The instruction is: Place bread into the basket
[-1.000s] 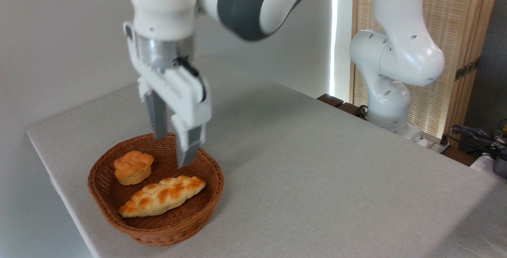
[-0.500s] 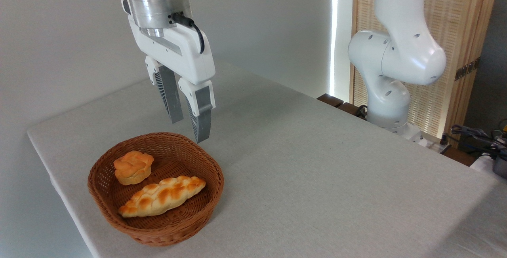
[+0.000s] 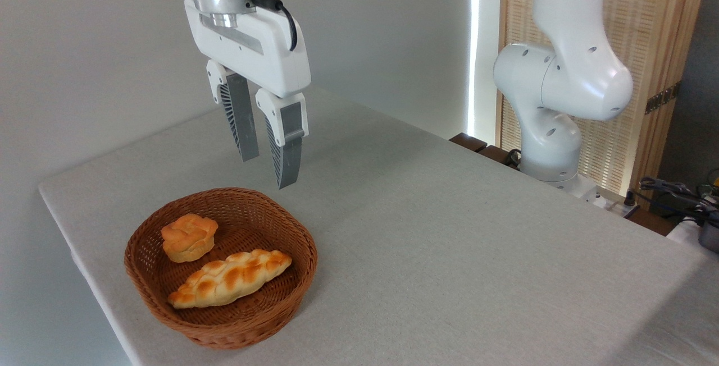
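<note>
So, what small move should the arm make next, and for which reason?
Probably only lift a little more and pull away. The bread already lies inside the basket, beside the small bun. The gripper hangs open and empty above the basket's far rim, touching nothing, so no grasp seems needed.

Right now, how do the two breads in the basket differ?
The braided loaf is long with pointed ends, pale cream with browned bumps; the knotted bun is small, round and more evenly orange. The loaf lies nearer the camera, the bun behind it. Both rest inside the basket, apart.
</note>
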### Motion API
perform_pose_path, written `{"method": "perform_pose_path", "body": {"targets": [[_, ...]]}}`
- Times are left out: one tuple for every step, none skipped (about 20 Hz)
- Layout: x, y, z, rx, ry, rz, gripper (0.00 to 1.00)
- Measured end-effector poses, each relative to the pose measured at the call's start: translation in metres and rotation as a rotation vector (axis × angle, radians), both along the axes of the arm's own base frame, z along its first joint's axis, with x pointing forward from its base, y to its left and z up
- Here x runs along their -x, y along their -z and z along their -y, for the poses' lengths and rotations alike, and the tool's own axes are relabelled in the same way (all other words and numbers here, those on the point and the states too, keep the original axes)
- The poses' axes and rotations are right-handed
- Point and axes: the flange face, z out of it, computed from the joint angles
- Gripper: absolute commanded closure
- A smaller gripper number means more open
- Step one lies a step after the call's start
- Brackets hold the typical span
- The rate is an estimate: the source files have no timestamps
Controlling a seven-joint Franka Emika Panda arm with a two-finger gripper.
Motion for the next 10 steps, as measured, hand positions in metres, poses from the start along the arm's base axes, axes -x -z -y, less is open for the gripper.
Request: {"method": "perform_pose_path", "body": {"targets": [[0.001, -0.001, -0.002, 0.000, -0.003, -0.002, 0.00], [0.003, -0.002, -0.005, 0.000, -0.005, -0.009, 0.00], [0.005, -0.003, -0.008, -0.001, -0.006, -0.016, 0.00], [0.006, -0.003, -0.010, -0.001, -0.003, -0.021, 0.00], [0.006, -0.003, -0.012, -0.002, -0.002, -0.024, 0.00], [0.006, -0.003, -0.013, -0.002, -0.003, -0.024, 0.00], [0.006, -0.002, -0.013, -0.002, -0.003, -0.025, 0.00], [0.006, -0.002, -0.013, -0.002, -0.002, -0.026, 0.00], [0.006, -0.002, -0.013, -0.001, -0.002, -0.026, 0.00], [0.006, -0.002, -0.012, -0.002, -0.001, -0.027, 0.00]]}}
